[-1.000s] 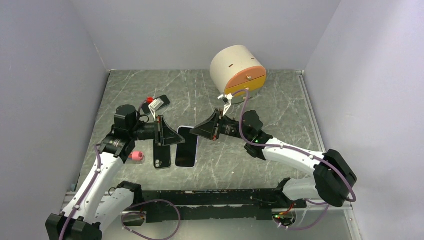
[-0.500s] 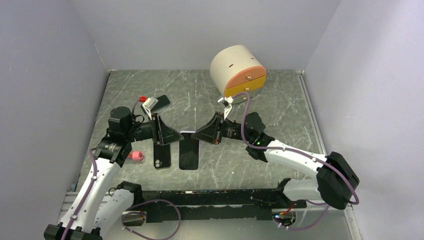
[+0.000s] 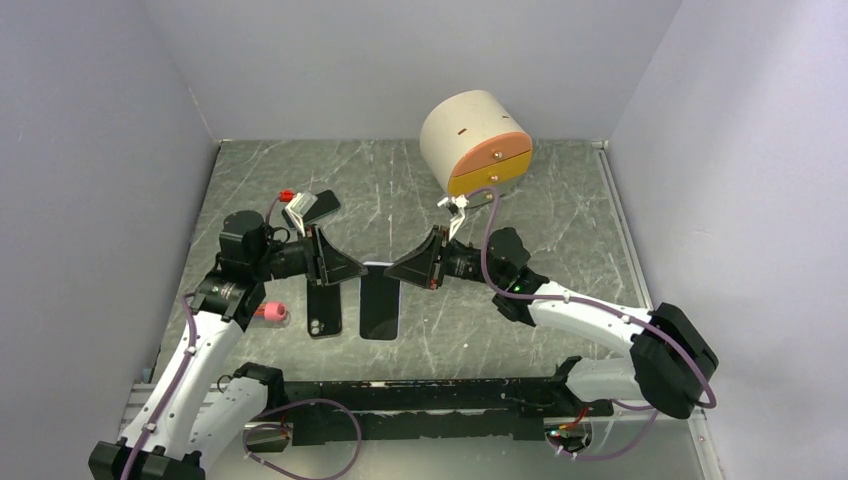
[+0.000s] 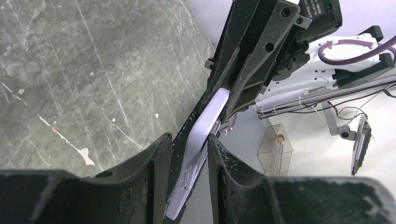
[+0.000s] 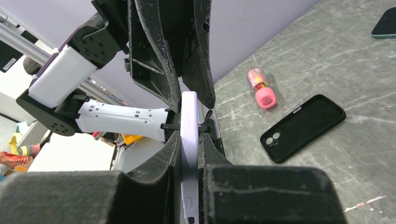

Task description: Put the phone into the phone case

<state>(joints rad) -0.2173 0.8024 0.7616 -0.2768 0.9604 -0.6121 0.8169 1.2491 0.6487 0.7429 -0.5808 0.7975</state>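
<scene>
The phone [image 3: 380,305], lilac with a dark screen, hangs over the middle of the table, and my two grippers meet at its far end. My right gripper [image 3: 396,270] is shut on it; in the right wrist view both pads press the phone's [image 5: 189,112] lilac edge at the gripper [image 5: 189,135]. My left gripper [image 3: 352,270] is open, its jaws straddling the phone [image 4: 205,123] with a gap on one side in the left wrist view, where the gripper [image 4: 189,140] faces the right one. The empty black phone case [image 3: 324,305] lies flat just left of the phone, also seen in the right wrist view [image 5: 303,127].
A pink cylinder [image 3: 272,313] lies left of the case. A second dark phone [image 3: 322,207] lies at the back left. A beige drum with an orange and yellow face [image 3: 475,140] stands at the back. Walls close in on three sides.
The phone has shifted slightly right and toward the near edge. The left arm has drawn back a little, its jaws now loose round the phone.
</scene>
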